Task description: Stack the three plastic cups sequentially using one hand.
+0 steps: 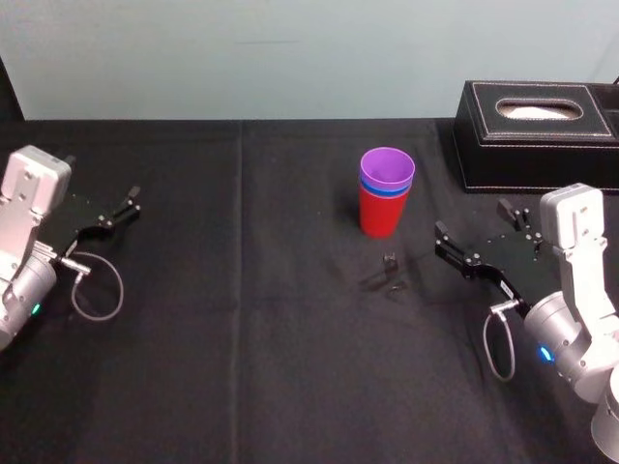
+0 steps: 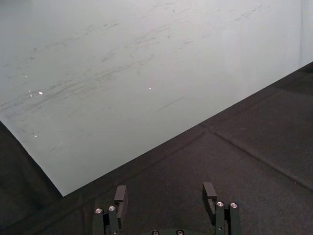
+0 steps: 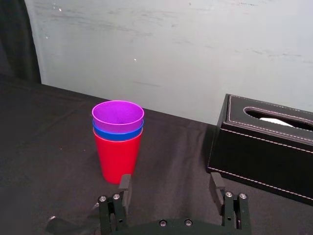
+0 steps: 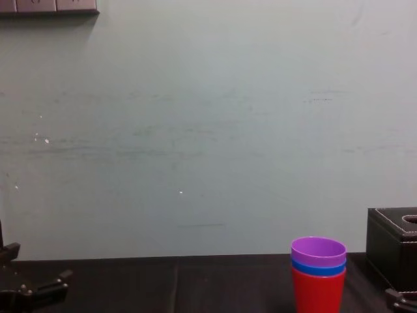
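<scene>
Cups [image 1: 386, 193] stand nested upright, mouths up, purple topmost, red lowest.

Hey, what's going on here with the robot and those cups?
The cups stand in one stack on the table: purple cup in blue cup in red cup. Nothing holds them. The right end effector hangs open and empty to the stack's right, in front of the box. The left end effector sits open and idle at the far left.

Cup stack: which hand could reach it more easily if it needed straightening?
Probably right. The right hand sits open near the cup stack, facing it; the left hand is far off at the table's other side, facing the wall.
</scene>
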Controlling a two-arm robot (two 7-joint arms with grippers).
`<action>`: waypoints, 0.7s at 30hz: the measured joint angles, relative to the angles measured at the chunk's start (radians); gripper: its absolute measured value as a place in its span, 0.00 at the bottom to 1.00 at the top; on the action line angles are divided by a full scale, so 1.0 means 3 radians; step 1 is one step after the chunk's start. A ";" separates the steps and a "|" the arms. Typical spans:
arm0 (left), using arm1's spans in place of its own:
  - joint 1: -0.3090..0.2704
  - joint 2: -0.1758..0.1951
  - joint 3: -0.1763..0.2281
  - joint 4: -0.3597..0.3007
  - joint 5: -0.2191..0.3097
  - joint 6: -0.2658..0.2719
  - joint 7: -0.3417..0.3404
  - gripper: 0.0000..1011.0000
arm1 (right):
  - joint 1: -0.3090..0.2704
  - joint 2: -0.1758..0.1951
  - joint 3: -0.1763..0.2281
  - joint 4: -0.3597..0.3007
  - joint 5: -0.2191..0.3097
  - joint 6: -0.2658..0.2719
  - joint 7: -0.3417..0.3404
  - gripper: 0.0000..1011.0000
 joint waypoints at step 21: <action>0.0000 0.0000 0.0000 0.0000 0.0000 0.0000 0.0000 0.99 | 0.0009 -0.0007 -0.0010 0.0015 -0.0013 -0.0020 -0.0025 0.99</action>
